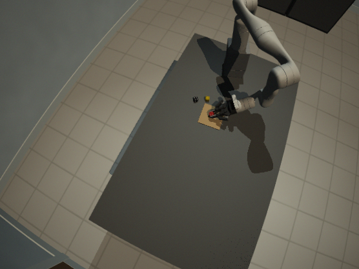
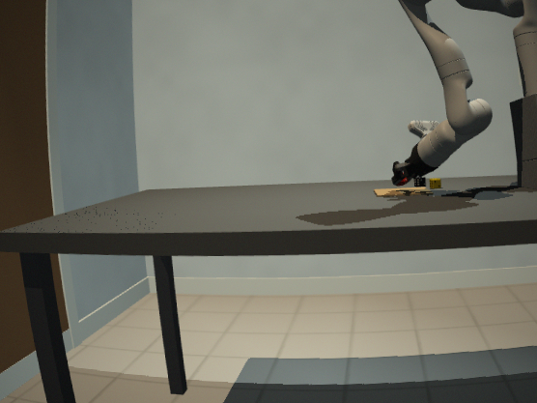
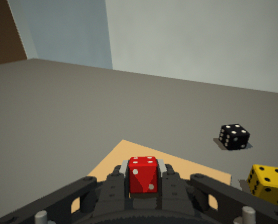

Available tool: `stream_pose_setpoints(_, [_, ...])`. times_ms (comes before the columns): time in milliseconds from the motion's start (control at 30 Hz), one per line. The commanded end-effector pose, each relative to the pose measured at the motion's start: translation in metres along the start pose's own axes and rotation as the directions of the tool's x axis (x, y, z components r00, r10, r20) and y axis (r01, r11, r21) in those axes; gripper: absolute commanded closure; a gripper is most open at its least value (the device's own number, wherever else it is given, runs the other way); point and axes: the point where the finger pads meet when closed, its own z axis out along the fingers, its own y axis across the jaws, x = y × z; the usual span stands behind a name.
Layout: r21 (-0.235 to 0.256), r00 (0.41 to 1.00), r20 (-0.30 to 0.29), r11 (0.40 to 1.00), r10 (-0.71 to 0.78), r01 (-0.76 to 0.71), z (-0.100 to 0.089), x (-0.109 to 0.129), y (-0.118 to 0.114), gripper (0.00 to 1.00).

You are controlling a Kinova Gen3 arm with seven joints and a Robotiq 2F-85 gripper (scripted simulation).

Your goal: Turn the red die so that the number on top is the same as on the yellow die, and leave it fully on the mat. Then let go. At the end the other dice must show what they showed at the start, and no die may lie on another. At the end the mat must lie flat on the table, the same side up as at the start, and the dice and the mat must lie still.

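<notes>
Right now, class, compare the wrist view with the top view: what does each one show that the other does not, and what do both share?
Only the wrist view shows the pips: white ones on the red die and black die, black ones on the yellow die, plus the fingers clamping the red die's sides.

Only the top view shows the whole arm, the full table and the tiled floor.

Both show the end effector shut on the red die above the tan mat, with the other two dice off the mat.

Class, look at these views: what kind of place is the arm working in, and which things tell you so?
Probably a bare test room or lab: a robot arm mounted at a dark table, a tiled floor, and plain grey walls.
</notes>
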Motion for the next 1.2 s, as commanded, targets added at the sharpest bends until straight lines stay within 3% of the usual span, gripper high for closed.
stream_pose_setpoints(0, [0.001, 1.000, 0.000, 1.000, 0.001, -0.001, -0.0003, 0.0006, -0.0006, 0.79])
stream_pose_setpoints(1167, [0.001, 1.000, 0.000, 1.000, 0.001, -0.001, 0.0033, -0.0062, -0.0007, 0.79])
